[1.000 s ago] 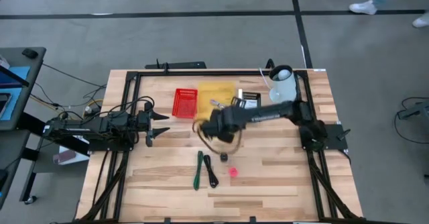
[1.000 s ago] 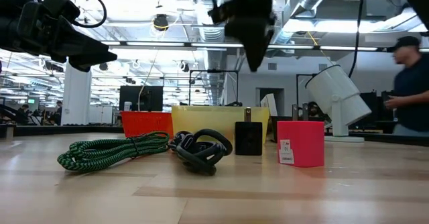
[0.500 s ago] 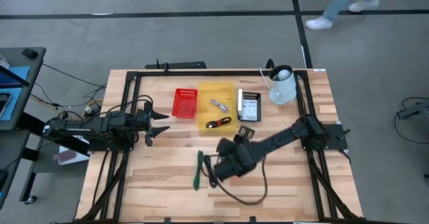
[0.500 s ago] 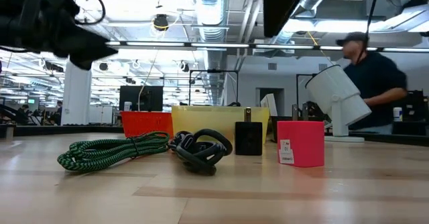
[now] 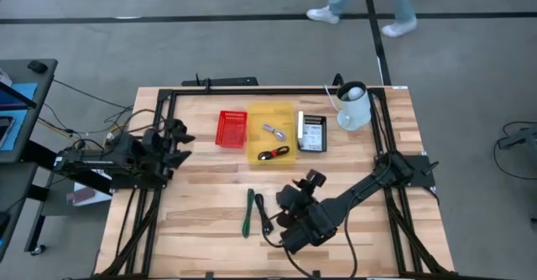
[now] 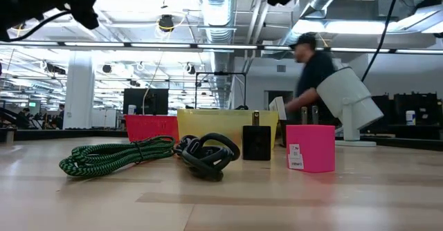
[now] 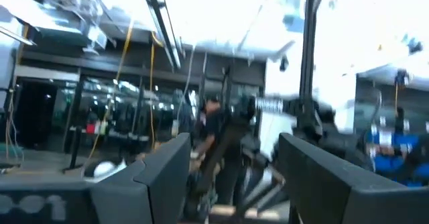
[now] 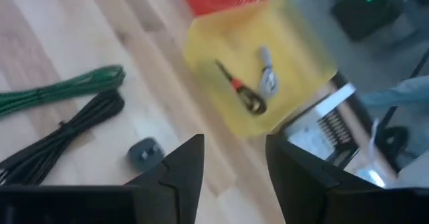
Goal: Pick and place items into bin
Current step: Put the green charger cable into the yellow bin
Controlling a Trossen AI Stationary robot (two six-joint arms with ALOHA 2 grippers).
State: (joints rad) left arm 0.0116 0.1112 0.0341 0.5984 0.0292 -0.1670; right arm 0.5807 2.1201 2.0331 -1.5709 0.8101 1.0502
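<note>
My right gripper [image 8: 231, 158] — fingers parted, empty — hung over the remaining items, a reach in hand; next came a move up and away from the black adapter [image 8: 144, 151] — the left gripper [image 7: 228, 158], parted, rose.

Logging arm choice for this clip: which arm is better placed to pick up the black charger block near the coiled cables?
Right. Its tool, open, hovers beside the charger block; the left tool moves farther off.

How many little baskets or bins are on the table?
3: a red basket near the table's far edge, a yellow bin touching it on its right side, holding two small items, and a black basket to the right of that. Nothing seems to hide another.
</note>
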